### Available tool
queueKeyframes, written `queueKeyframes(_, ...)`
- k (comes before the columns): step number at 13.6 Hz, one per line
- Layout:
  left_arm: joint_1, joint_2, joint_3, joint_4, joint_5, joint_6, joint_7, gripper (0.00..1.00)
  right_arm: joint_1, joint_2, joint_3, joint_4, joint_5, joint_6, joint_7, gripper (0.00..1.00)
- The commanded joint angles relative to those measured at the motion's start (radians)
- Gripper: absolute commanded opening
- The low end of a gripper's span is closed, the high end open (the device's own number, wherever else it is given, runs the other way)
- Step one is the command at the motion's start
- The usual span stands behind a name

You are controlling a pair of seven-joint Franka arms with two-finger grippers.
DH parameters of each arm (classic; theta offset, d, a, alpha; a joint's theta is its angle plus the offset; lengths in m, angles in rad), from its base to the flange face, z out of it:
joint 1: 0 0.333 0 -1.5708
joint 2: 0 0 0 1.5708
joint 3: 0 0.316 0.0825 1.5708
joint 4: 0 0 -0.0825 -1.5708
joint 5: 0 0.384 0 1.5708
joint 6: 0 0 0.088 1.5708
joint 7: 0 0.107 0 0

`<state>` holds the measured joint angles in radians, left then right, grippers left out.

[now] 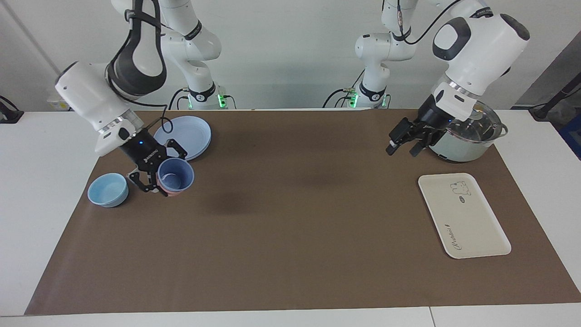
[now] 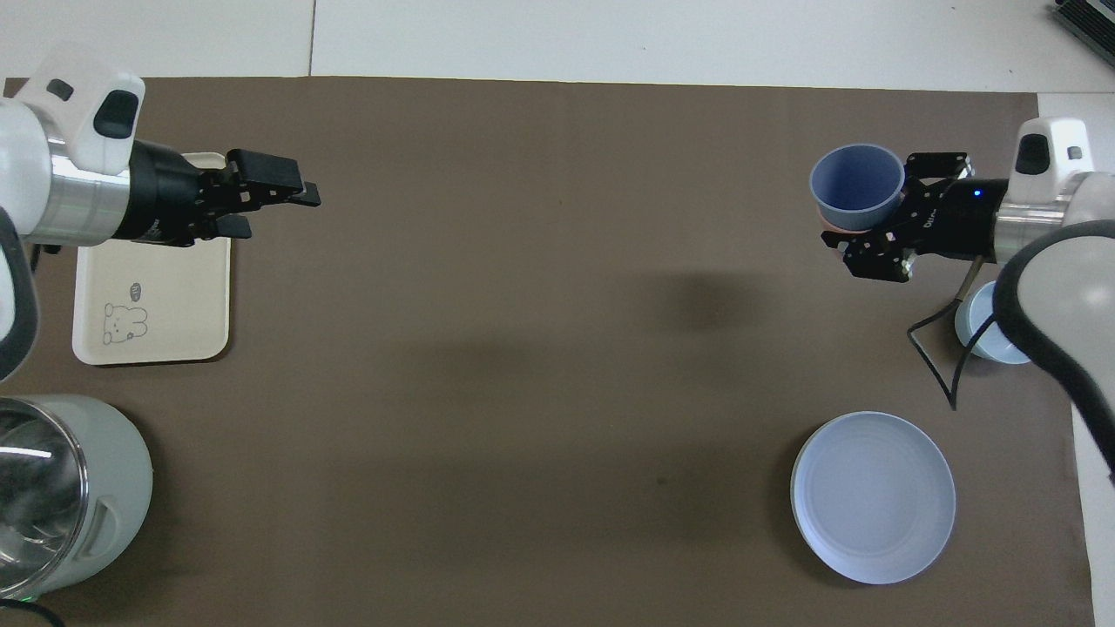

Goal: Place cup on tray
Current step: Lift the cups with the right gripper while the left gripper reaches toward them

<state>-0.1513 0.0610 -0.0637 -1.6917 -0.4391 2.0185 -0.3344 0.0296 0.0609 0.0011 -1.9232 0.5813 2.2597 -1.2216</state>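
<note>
The periwinkle-blue cup (image 1: 175, 176) is held up over the right arm's end of the mat, and the rim of a salmon-pink cup (image 1: 169, 192) shows under it. My right gripper (image 1: 164, 173) is closed on the cups, one finger on either side. The cup also shows in the overhead view (image 2: 856, 185). The cream-white tray (image 1: 463, 215) lies flat at the left arm's end. My left gripper (image 1: 402, 148) is open and empty, raised over the mat beside the pot.
A light-blue bowl (image 1: 108, 189) sits beside the cups, toward the mat's edge. A round blue plate (image 1: 187, 135) lies nearer to the robots. A pale pot with a glass lid (image 1: 472, 134) stands nearer to the robots than the tray (image 2: 152, 300).
</note>
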Motion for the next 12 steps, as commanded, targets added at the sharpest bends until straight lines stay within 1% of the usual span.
queueKeyframes(1, -0.112, 0.032, 0.013, -0.016, -0.064, 0.167, -0.162, 0.91, 0.096, -0.007, 0.0, 0.035, -0.185, 0.004, 0.221, 0.0)
queueKeyframes(4, -0.241, 0.098, 0.013, -0.014, -0.064, 0.351, -0.306, 0.88, 0.208, -0.007, 0.0, 0.049, -0.369, 0.001, 0.403, 0.0)
queueKeyframes(5, -0.276, 0.124, 0.013, -0.014, -0.064, 0.406, -0.34, 0.88, 0.239, -0.006, 0.002, 0.064, -0.44, -0.02, 0.46, 0.0)
queueKeyframes(7, -0.319, 0.163, 0.013, -0.003, -0.076, 0.51, -0.408, 0.77, 0.285, 0.0, 0.002, 0.108, -0.561, -0.08, 0.552, 0.0)
queueKeyframes(8, -0.345, 0.177, 0.013, -0.005, -0.087, 0.558, -0.41, 0.73, 0.308, 0.0, 0.002, 0.121, -0.587, -0.107, 0.579, 0.0)
queueKeyframes(9, -0.375, 0.189, 0.013, -0.005, -0.089, 0.578, -0.411, 0.71, 0.331, 0.0, 0.002, 0.122, -0.612, -0.118, 0.593, 0.0)
queueKeyframes(11, -0.404, 0.192, 0.013, 0.004, -0.111, 0.582, -0.413, 0.66, 0.337, 0.0, 0.002, 0.122, -0.637, -0.127, 0.597, 0.0)
queueKeyframes(12, -0.418, 0.194, 0.013, 0.009, -0.125, 0.576, -0.411, 0.66, 0.34, 0.0, 0.002, 0.122, -0.64, -0.126, 0.599, 0.0)
